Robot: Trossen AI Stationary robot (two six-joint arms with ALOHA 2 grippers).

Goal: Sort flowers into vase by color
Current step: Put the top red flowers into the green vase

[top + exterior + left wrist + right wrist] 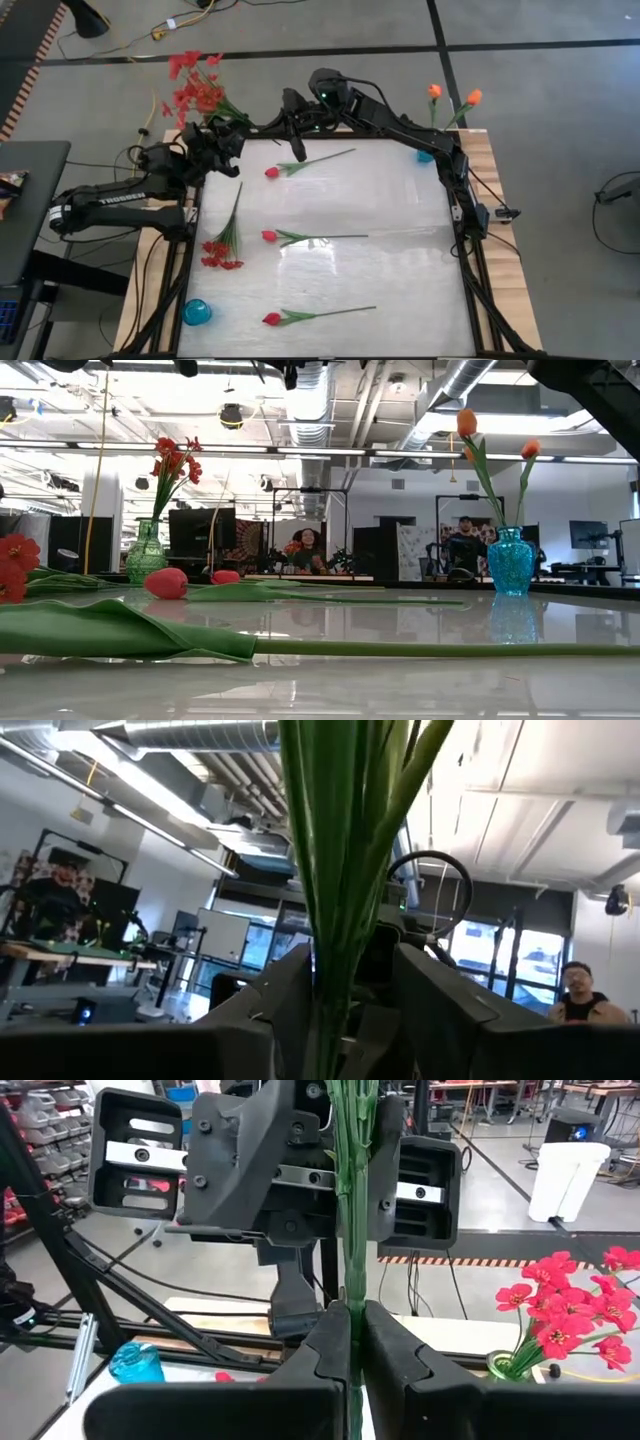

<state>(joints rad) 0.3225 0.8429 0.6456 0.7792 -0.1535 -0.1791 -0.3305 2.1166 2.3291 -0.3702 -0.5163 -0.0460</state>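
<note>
Standing upright, green flower stem (352, 1230), right gripper (352, 1342) jaws clamped on it, left gripper (352, 995) jaws flanking it.

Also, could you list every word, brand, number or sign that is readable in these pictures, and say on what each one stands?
"TROSSEN": white letters on the left arm, in the high view; slightly blurred.
Nothing else is readable. No text shows on the vases, the flowers or the table, and screens in the room behind are too small to read.

Left gripper (228, 140) raised at the table's eleven o'clock corner, fingers parted, right gripper (297, 150) extended toward it at twelve o'clock, fingers pinched together.
</note>
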